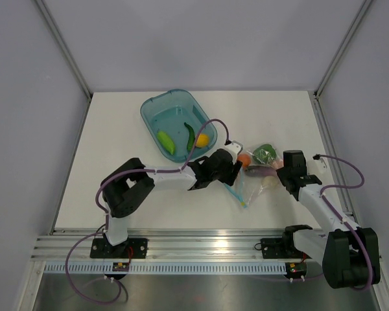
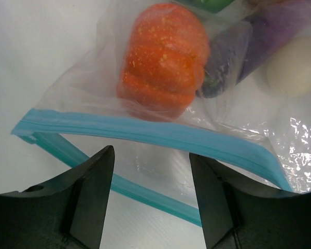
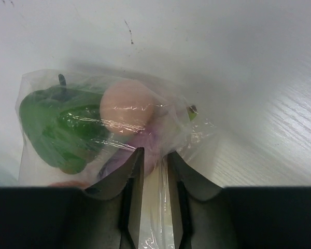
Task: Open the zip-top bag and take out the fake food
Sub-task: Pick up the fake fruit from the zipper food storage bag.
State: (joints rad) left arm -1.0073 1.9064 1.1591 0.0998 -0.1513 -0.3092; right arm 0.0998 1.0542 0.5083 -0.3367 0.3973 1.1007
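The clear zip-top bag (image 1: 254, 178) lies right of centre, its teal zip strip (image 2: 145, 132) parted into two lips. Inside are an orange-red piece (image 2: 163, 59), a purple eggplant (image 2: 233, 49), a whitish piece (image 2: 293, 70) and a green pepper (image 3: 57, 127). My left gripper (image 1: 233, 170) is open at the bag's mouth, and the lower zip lip (image 2: 129, 188) runs across between its fingers (image 2: 88, 199). My right gripper (image 1: 285, 175) is slightly open and opening, with the bag's film (image 3: 154, 207) loose between its fingers at the end away from the zip, just behind the food.
A rigid teal tub (image 1: 157, 103) stands at the back centre and holds a green cucumber (image 1: 166, 142), a dark green chili (image 1: 190, 135) and a yellow lemon (image 1: 201, 140). The table's right edge (image 1: 324, 149) is close behind the right arm.
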